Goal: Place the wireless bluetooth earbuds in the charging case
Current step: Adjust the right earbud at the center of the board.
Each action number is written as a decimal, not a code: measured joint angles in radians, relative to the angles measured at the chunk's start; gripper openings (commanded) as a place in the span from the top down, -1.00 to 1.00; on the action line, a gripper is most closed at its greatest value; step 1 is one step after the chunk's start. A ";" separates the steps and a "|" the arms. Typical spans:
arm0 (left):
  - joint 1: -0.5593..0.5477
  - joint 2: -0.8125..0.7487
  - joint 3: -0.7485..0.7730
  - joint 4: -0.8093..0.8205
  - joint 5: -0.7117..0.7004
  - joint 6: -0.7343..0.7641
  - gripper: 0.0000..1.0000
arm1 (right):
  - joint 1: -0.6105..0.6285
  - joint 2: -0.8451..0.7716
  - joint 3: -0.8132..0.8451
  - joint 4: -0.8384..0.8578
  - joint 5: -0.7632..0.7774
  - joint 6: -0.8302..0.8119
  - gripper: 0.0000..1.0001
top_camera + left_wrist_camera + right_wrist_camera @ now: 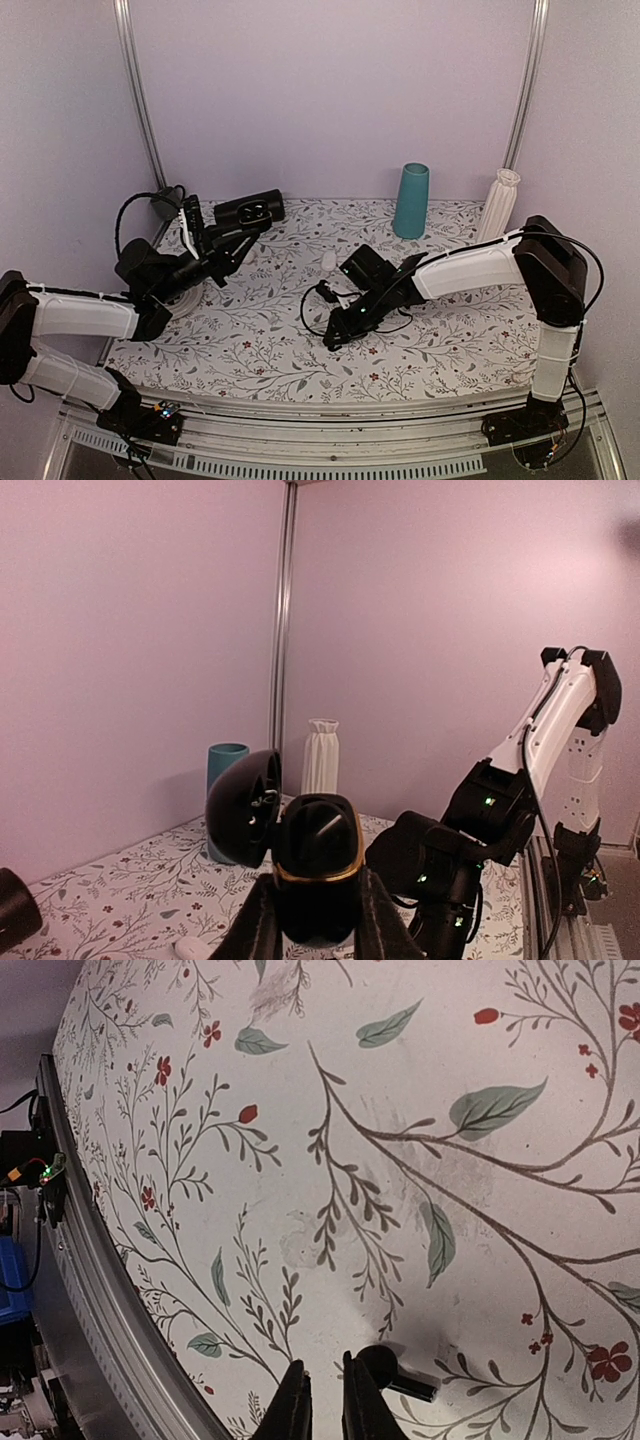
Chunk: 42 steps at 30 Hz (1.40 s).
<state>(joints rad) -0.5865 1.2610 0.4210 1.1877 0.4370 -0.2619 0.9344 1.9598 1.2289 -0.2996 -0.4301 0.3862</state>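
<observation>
My left gripper (318, 905) is shut on the black charging case (318, 865) and holds it up off the table at the back left (250, 211). The case's lid (243, 810) hangs open to the back. A pale glint shows inside the case; I cannot tell what it is. My right gripper (325, 1400) is low over the floral table (330, 1160), jaws shut with only a slit between them and nothing in it. One tiny black earbud (385, 1368) with a short stem lies on the table, touching the outer side of the right finger (358, 1405). No other earbud shows.
A teal cup (411, 200) and a white ribbed vase (498, 205) stand at the back right. A small white rounded object (329, 262) lies mid-table. A black cable (310, 300) loops beside the right wrist. The table's metal front rail (90, 1290) runs close to the right gripper.
</observation>
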 measured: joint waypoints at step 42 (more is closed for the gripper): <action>0.000 -0.011 -0.001 -0.003 0.000 0.007 1.00 | 0.016 -0.145 -0.114 0.021 0.024 0.007 0.72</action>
<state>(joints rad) -0.5869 1.2503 0.4198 1.1851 0.4374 -0.2550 0.9501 1.8145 1.1145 -0.2790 -0.4065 0.3931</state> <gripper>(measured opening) 0.202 0.139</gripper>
